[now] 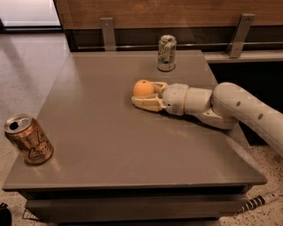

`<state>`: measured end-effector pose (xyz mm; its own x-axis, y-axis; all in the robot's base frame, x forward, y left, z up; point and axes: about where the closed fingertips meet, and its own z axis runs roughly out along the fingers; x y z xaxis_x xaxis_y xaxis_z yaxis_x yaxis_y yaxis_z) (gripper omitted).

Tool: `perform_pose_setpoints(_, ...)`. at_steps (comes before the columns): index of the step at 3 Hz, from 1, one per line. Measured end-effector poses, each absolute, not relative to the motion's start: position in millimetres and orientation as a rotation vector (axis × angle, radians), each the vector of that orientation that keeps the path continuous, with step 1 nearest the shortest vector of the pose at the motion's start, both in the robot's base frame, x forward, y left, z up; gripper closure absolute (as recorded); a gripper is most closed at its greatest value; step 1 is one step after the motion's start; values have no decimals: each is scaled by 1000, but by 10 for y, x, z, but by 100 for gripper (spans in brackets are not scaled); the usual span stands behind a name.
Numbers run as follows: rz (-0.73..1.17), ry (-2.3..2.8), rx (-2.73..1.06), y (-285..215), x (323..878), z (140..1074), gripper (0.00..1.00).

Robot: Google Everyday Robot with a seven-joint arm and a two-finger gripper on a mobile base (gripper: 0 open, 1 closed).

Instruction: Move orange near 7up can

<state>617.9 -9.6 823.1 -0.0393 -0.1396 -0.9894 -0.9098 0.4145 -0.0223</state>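
The gripper (146,93) lies low over the middle of the worktop, arm (230,106) reaching in across the right edge, its two fingers pinching the orange (143,87) between them. Out beyond it, the 7up can (166,53) stands upright by the far edge, apart from the fruit, and a copper can (28,139) stands upright near the front left corner. The grey-brown tabletop (97,132) is smooth matte, pale speckled floor (26,66) to the left, wood panelling (177,13) behind

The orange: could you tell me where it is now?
In the camera view the orange lies near the table's centre, at the gripper, the 7up can beyond it, slightly right.
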Motion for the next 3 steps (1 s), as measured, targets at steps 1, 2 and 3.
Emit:
perform_pose_setpoints(1, 825, 1489, -986, -57, 6171, 8237, 100)
perform_pose_setpoints(2, 824, 1491, -1000, -52, 6172, 8330, 100)
perform_pose_setpoints(3, 799, 1475, -1033, -57, 6060, 8612, 100)
